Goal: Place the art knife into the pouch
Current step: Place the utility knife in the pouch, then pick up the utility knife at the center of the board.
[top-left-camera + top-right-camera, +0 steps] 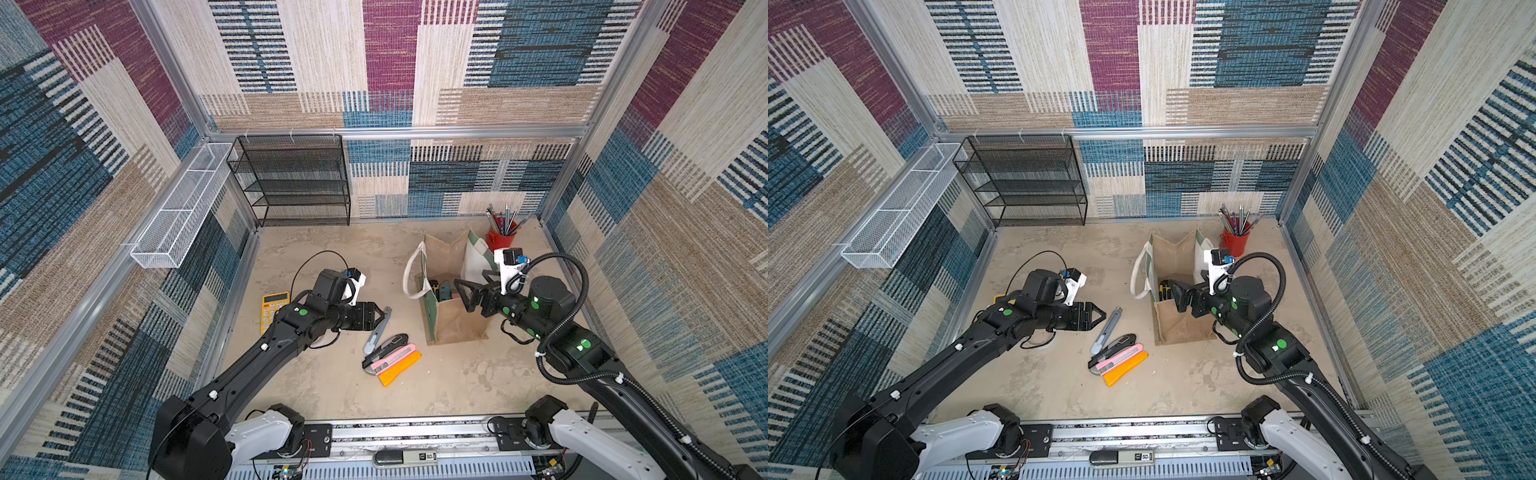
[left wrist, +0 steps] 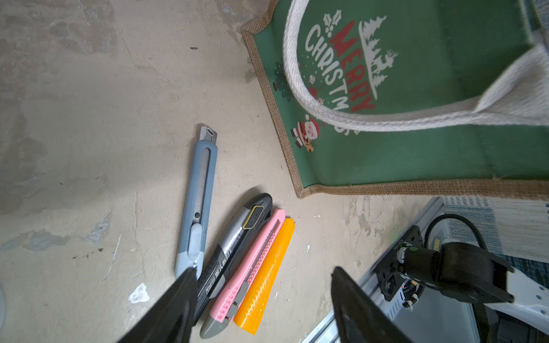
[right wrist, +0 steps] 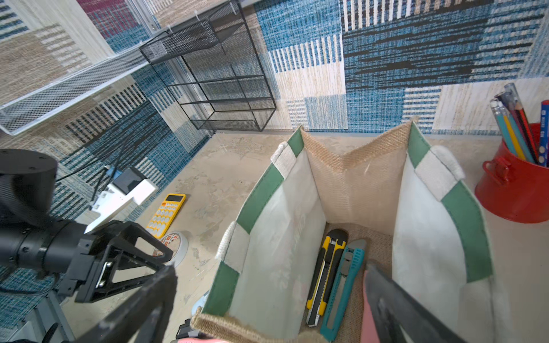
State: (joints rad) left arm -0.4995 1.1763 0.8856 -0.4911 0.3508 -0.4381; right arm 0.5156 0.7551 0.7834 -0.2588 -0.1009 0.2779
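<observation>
Nearest, four knives are seen lying side by side on the table, not yet picked up. The left gripper hangs over the blue one, jaws spread, nothing pinched. Farther back, the pouch stands open; the right gripper is held wide at its mouth. Two knives, maybe more, are already inside.

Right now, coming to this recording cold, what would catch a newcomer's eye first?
The fan of utility knives mid-table: blue-grey knife, black-and-grey knife, pink knife and orange knife, with the left hand open at the blue-grey one's tip. Just right of them stands the jute Christmas tote, mouth open, holding a yellow knife and a teal knife; the right hand hangs open over it.
</observation>
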